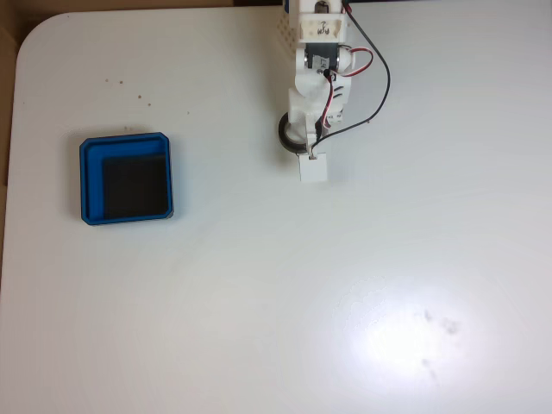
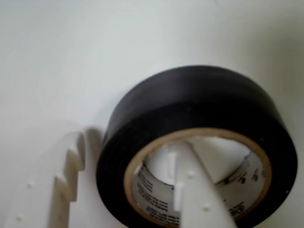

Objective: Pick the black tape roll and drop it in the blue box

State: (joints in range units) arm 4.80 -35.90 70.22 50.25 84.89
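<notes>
Right up close in the wrist view, one white finger (image 2: 199, 199) pokes down through the open centre of the tape (image 2: 190, 123) while the toothed one (image 2: 66, 180) sits just outside the ring on its left, so the gripper (image 2: 128, 190) is straddling the wall, spread a bit, not pinching yet as far as I can see. From the fixed view the tape (image 1: 286, 134) lies flat on the white table (image 1: 345, 276) under the arm near the top edge, well apart from the box (image 1: 126, 178) over on the left.
</notes>
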